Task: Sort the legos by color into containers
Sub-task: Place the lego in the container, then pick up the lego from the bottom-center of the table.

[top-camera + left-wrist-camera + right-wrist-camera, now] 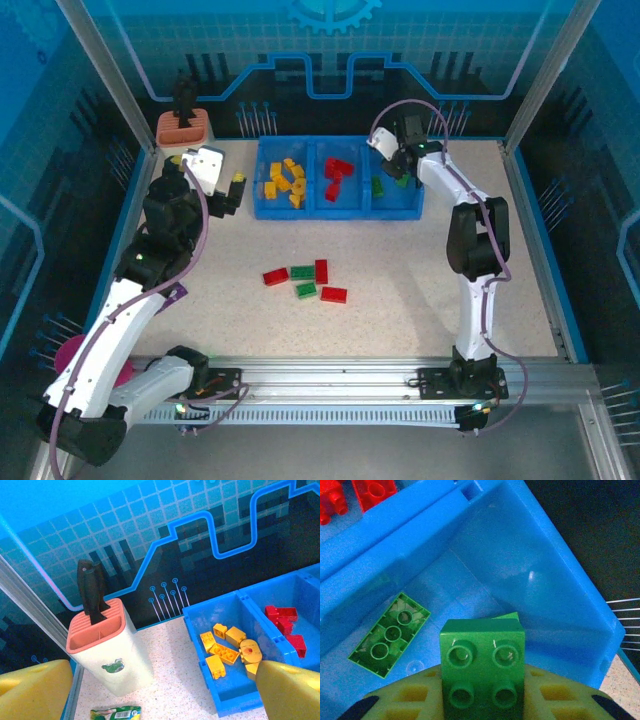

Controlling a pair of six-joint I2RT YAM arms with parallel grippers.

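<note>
One green brick [482, 665] pinched between the fingers of the right end effector [482, 697], studs facing the wrist camera, low over the floor of the tray [560, 575], in the compartment at the upper right of centre in the overhead view. Lower left in the wrist view, a second green brick [390, 635] lying flat on that same floor, apart from the held one. Red bricks [337, 178] in the middle compartment, yellow bricks [227, 647] in the one nearest the left arm. Five loose bricks [305, 281], three red and two green, clustered mid-frame on the surface [420, 300], well apart from the tray. Left end effector [160, 672] spread wide with nothing between its fingers, hovering just beside the tray's yellow end, near a cream holder [107, 645] and a green packet [116, 712]. Judged by look: hard, light, glossy plastic, stiff enough for a firm pinch, prone to bounce or skate if dropped from height. Best taken across two flat opposite sides, below the studs, squarely centred so as not to twist out.
</note>
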